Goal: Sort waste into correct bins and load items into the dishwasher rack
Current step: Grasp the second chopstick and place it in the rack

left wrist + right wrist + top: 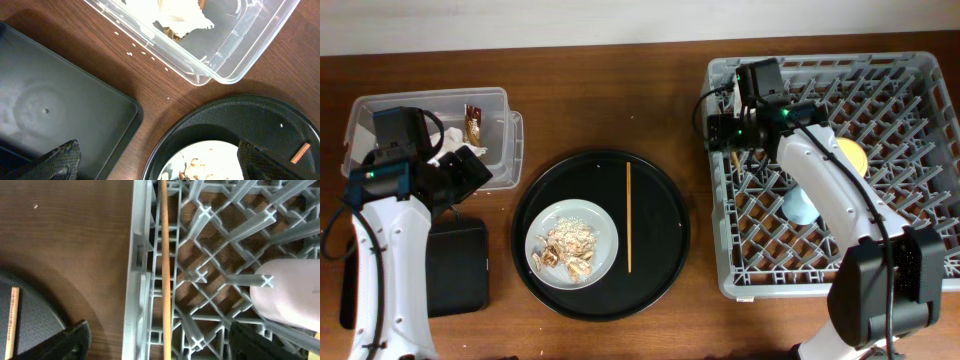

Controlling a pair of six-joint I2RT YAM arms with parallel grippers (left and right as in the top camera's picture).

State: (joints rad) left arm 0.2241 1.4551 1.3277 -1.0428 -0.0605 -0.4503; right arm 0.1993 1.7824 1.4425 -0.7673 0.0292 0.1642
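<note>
The clear tub (430,96) at the back left holds crumpled white tissue (175,15) and the brown-gold wrapper (473,123). The flat black tray (460,270) lies in front of it. My left gripper (470,175) is open and empty, hovering between the tub, the flat tray (50,100) and the grey plate (605,225) of food scraps (570,250). My right gripper (167,342) is open over the grey rack's (920,70) left edge, above a chopstick (163,255) lying in the rack. The rack holds the yellow bowl (850,155), the light-blue cup (800,205) and the pink cup (290,295).
The plate sits in a large round black tray (660,200) at the table's middle, with a second chopstick (628,215) lying on it to the right of the plate. A few crumbs (135,47) dot the wood beside the tub.
</note>
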